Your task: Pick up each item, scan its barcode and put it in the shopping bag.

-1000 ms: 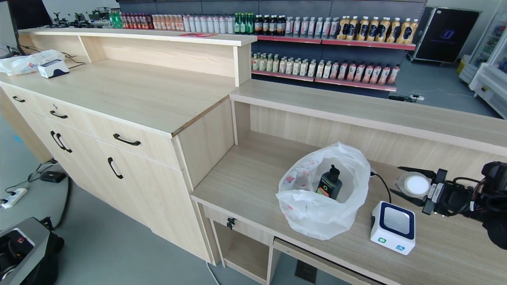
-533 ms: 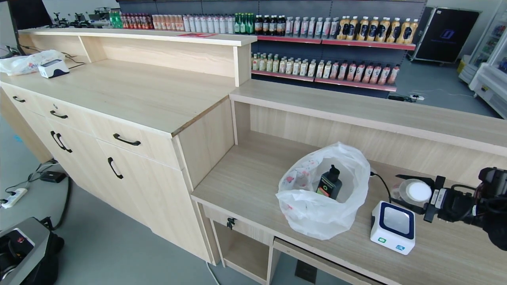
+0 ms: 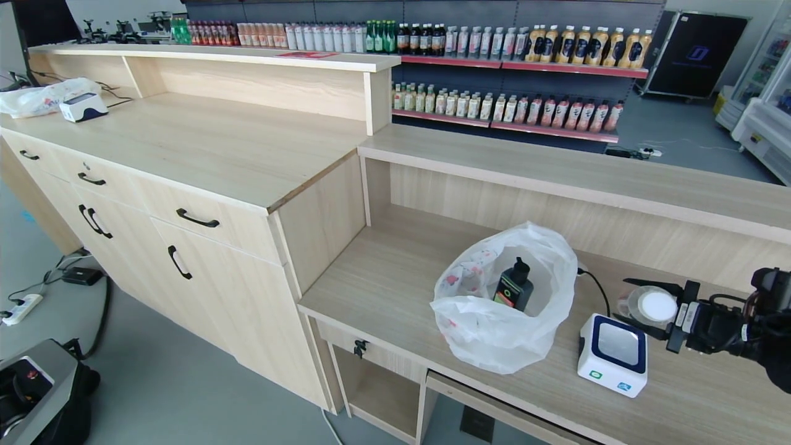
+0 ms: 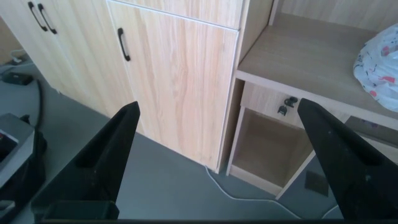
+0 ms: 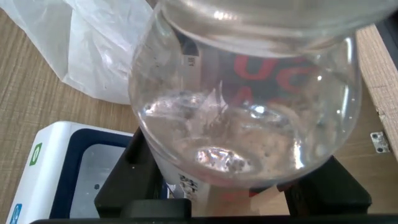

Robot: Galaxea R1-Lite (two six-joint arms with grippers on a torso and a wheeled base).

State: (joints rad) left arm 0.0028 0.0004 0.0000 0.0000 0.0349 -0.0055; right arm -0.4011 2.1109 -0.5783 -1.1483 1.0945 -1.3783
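Observation:
A clear plastic bottle (image 3: 656, 305) with a white cap is held upright just above the counter, beyond the white-and-blue barcode scanner (image 3: 613, 353). My right gripper (image 3: 640, 303) is shut on it. In the right wrist view the bottle (image 5: 249, 106) is beside the scanner (image 5: 81, 168), with my right gripper (image 5: 233, 199) clamped around it. The white shopping bag (image 3: 503, 303) stands open left of the scanner with a black bottle (image 3: 514, 286) inside. My left gripper (image 4: 217, 162) is open, high over the floor in front of the cabinet.
A wooden counter (image 3: 383, 278) with a raised back ledge (image 3: 556, 167) carries the bag and scanner. A black cable (image 3: 596, 287) runs behind the scanner. Cabinet doors (image 4: 180, 74) and an open cubby (image 4: 273, 143) lie below. Shelves of drinks (image 3: 507, 74) stand behind.
My right gripper, with the clear bottle in it, has dropped a little and drifted slightly right, closer to the counter behind the scanner. The bag and scanner have stayed put.

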